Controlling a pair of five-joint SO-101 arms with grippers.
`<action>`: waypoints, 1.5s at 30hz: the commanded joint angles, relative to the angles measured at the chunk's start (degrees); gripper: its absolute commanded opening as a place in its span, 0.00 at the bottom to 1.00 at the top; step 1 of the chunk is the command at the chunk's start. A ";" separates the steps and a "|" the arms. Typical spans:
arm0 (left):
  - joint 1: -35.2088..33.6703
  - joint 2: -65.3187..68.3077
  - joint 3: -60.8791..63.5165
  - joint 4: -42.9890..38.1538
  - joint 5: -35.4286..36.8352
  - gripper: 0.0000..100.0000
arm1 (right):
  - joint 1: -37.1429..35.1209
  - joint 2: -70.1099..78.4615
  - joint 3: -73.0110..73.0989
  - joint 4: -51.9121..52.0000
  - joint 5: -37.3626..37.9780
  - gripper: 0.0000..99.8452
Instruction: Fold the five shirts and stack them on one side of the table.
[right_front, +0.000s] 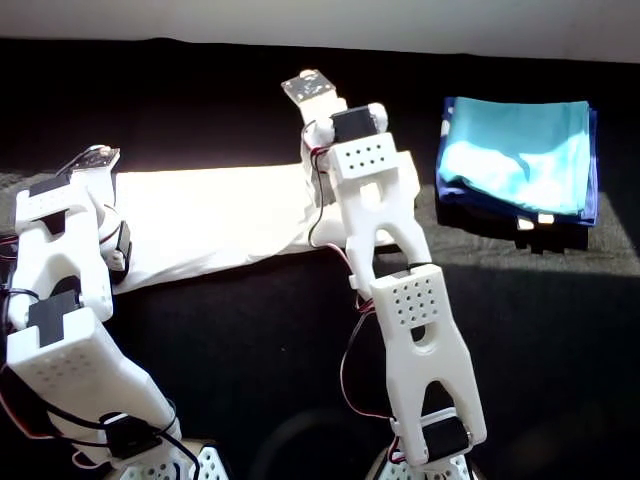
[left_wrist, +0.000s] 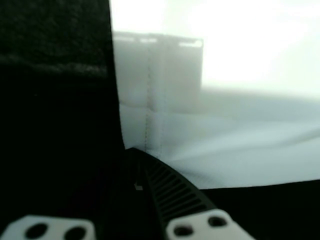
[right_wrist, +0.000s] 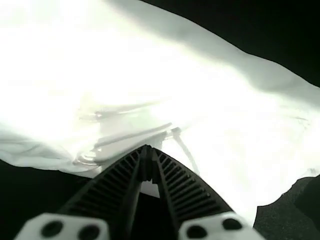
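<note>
Status: long white fabric shirt (right_front: 210, 215) lies flat as a strip on the black cloth-covered table (right_front: 180, 90), spanning both arms. The right gripper (right_wrist: 148, 152) is clamped tight on a bunched fold of it. The left gripper (left_wrist: 134, 152) has its fingers together at the shirt's end edge; can't tell if cloth is caught. The folded shirt stack with turquoise on top (right_front: 515, 160) sits well apart, on the right arm's far side.

Black tabletop (right_front: 200, 90), sunlit band across; pale strip (right_front: 400, 20) beyond far edge.
</note>
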 joint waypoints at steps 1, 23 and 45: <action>0.22 0.31 0.22 -1.85 0.26 0.01 | -0.48 -3.74 0.84 0.75 -0.44 0.01; 0.22 0.31 0.22 -1.85 0.26 0.01 | -4.70 -14.37 27.12 -16.04 -0.62 0.01; 0.22 0.31 0.22 -1.76 0.26 0.01 | -5.58 -14.29 38.37 -31.87 -0.62 0.01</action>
